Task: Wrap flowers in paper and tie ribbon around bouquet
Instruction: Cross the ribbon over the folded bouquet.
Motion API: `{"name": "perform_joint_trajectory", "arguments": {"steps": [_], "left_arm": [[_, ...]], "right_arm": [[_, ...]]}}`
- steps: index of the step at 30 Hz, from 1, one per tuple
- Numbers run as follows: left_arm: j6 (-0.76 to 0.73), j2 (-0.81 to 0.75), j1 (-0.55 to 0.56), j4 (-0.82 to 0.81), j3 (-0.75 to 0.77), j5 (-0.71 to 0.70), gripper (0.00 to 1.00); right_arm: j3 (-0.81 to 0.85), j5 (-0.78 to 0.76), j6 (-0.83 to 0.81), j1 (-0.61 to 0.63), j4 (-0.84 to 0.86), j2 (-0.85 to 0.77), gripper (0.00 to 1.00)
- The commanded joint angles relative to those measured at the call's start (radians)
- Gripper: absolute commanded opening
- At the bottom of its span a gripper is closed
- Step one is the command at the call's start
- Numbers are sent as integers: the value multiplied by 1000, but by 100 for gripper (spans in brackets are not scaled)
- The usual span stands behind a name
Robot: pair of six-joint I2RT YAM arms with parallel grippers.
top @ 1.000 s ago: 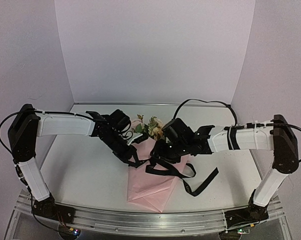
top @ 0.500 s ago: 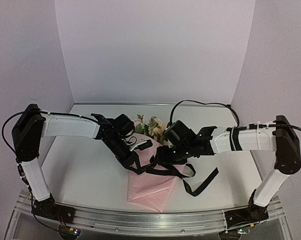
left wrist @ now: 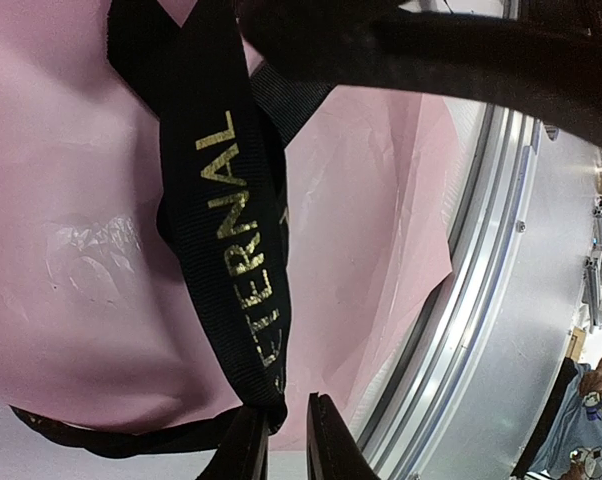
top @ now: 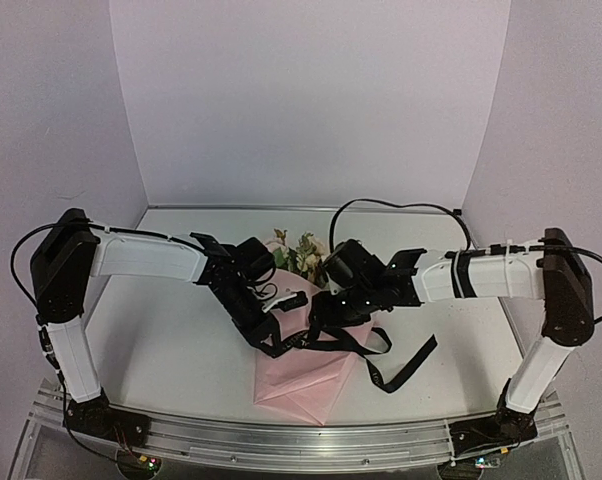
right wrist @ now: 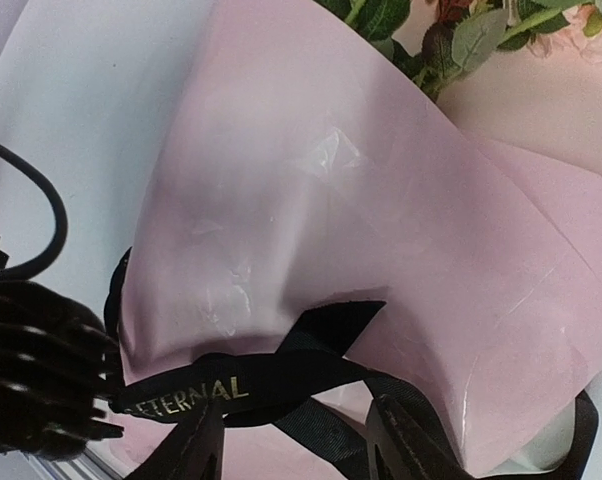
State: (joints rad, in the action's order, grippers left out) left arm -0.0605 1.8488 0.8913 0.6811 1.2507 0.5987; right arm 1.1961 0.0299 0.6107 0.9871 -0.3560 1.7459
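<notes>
1. The left gripper (left wrist: 286,425) has its jaws a little apart, and the folded end of the ribbon (left wrist: 231,250) sits right at its fingertips. From the wrist view the ribbon looks loose rather than pinched, though the fold hides the contact itself. If nothing is pinching it, any lift or pull leaves the ribbon behind and the loop falls slack.
2. The right gripper (right wrist: 296,415) has its jaws wide apart, straddling crossed ribbon strands just above the paper (right wrist: 381,220) and holding nothing. Closing here could catch the thin sheet along with the ribbon and crease or tear it. It could also take the wrong strand and undo the crossing.
3. The bouquet (top: 301,375) lies on the table (top: 161,340) between the two arms, with the flowers (top: 299,250) toward the back wall and the cone's tip toward the near edge. The ribbon is draped across its middle, one tail trailing off to the right, and no knot shows. Nothing clamps the paper, so a hard tug may drag the bundle or let the cone unroll.
4. The tip lies near the metal rail (left wrist: 481,300) at the near edge, so a pull that way could slide it over.
5. Both grippers work close together over the bouquet, so a careless crossing move risks a collision or tangled strands.
</notes>
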Motion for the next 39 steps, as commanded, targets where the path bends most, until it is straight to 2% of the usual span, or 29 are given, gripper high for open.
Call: {"name": "perform_joint_trajectory", "arguments": {"steps": [1, 5, 8, 13, 18, 24, 28, 31, 33, 37, 39], "left_arm": [[-6, -40, 1, -20, -4, -5, 14], [7, -70, 1, -59, -30, 9, 9], [11, -83, 1, -78, -37, 10, 5], [17, -90, -1, -85, -35, -19, 0], [20, -102, -12, -95, -28, -37, 0], [13, -107, -22, -92, -11, -30, 0], [7, -116, -24, -90, 0, -12, 0], [4, -114, -23, -85, 8, -9, 0], [5, -109, -23, -83, 12, -8, 0], [7, -114, -23, -87, 8, -16, 0], [8, -122, -24, -91, 6, -20, 0]], "right_arm": [[23, 2, 63, -1, -15, 38, 50], [20, -15, 100, -2, -15, 31, 57], [4, -24, 103, -2, -9, 11, 57], [-43, -94, 4, -12, -8, -23, 56], [-91, -117, -74, -25, 4, -65, 55], [-63, -41, -181, -31, 12, -24, 53], [-33, 15, -206, -29, 12, -7, 52], [-43, 0, -197, -19, 5, -37, 51], [-44, -14, -171, -9, -30, -64, 48], [-58, 66, -38, 21, -31, -90, 30], [-54, 88, 32, 48, -26, -66, 25]]}}
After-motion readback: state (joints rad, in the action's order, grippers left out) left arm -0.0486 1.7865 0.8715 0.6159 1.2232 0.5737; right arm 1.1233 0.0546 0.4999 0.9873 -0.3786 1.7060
